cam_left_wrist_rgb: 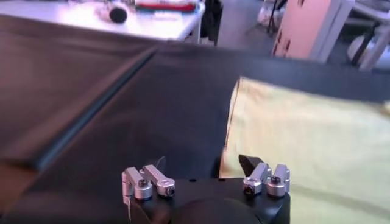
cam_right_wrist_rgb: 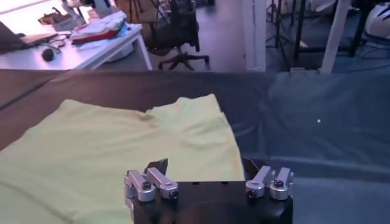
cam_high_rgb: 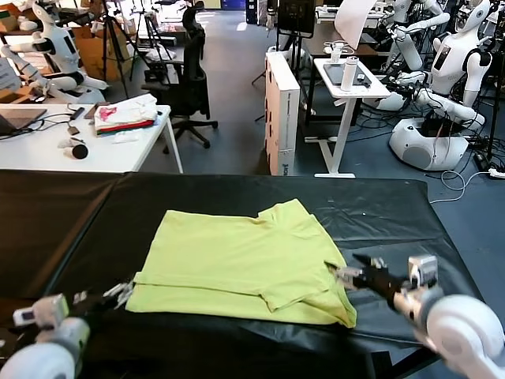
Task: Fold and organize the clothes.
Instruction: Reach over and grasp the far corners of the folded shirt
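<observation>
The clothes are one lime yellow-green T-shirt (cam_high_rgb: 245,264) lying partly folded and flat on the black table (cam_high_rgb: 394,213), with a sleeve doubled over near its right side. My left gripper (cam_high_rgb: 122,292) is open, just off the shirt's near left corner and holding nothing. In the left wrist view the T-shirt (cam_left_wrist_rgb: 304,140) edge runs past one finger of the left gripper (cam_left_wrist_rgb: 204,163). My right gripper (cam_high_rgb: 341,274) is open at the shirt's near right edge. In the right wrist view the right gripper (cam_right_wrist_rgb: 204,164) hovers over the T-shirt (cam_right_wrist_rgb: 122,140) edge, empty.
A white table (cam_high_rgb: 47,150) at the back left carries a folded white, pink and red fabric pile (cam_high_rgb: 126,114) and small items. Beyond the black table stand an office chair (cam_high_rgb: 189,87), a white cabinet (cam_high_rgb: 282,110), a small desk (cam_high_rgb: 347,83) and other robots (cam_high_rgb: 442,79).
</observation>
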Tool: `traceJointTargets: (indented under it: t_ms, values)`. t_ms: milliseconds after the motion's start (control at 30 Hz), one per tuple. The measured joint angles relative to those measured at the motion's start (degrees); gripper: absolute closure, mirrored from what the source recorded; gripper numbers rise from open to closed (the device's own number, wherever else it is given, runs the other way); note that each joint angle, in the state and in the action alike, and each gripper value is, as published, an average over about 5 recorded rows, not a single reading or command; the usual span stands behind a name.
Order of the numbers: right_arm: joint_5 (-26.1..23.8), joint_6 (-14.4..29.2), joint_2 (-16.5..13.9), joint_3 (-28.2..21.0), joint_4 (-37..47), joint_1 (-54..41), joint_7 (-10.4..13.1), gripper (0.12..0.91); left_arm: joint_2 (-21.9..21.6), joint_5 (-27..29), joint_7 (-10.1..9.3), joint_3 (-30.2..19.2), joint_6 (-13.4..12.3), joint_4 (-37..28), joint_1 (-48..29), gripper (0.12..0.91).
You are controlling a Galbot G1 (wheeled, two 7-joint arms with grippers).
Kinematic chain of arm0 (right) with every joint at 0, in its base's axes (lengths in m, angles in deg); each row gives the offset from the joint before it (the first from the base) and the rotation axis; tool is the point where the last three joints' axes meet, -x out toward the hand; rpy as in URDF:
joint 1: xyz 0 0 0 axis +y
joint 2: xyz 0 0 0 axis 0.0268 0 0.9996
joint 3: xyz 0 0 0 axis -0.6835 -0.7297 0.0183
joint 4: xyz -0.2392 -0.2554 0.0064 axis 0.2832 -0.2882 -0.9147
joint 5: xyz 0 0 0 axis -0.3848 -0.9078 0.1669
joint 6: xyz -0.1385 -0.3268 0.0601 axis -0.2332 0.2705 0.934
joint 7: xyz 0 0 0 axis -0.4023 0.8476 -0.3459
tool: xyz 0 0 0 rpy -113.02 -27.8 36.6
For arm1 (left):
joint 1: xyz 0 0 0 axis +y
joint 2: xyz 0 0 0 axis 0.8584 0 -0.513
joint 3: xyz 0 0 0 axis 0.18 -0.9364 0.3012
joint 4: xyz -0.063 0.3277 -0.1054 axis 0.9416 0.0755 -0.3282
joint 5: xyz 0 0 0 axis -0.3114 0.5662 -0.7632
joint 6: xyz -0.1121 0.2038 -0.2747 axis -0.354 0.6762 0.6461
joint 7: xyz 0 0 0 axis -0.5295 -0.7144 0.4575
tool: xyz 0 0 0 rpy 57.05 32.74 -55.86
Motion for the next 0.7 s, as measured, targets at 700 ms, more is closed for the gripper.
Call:
traceJointTargets:
  t_ms: [700]
  values:
    - [-6.4, -0.7, 11.2, -17.8, 24.5, -23.4, -1.7, 0.118, -0.8, 1.4, 7.96, -17.6, 2.7, -29.4, -31.7, 0.123]
